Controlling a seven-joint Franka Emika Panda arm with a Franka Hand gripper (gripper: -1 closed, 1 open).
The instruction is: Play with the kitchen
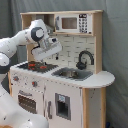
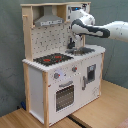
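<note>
One toy kitchen (image 1: 60, 85) of white and light wood fills both exterior views, standing on a wooden table (image 2: 102, 112). The white robot arm (image 1: 17, 44) enters from the first exterior view's left, bends at the elbow and reaches in under the upper shelf. Its end effector (image 1: 56, 51) hangs tilted above the counter, between the black-red hob (image 1: 36, 65) and the sink (image 1: 74, 74). Its fingers are spread.
</note>
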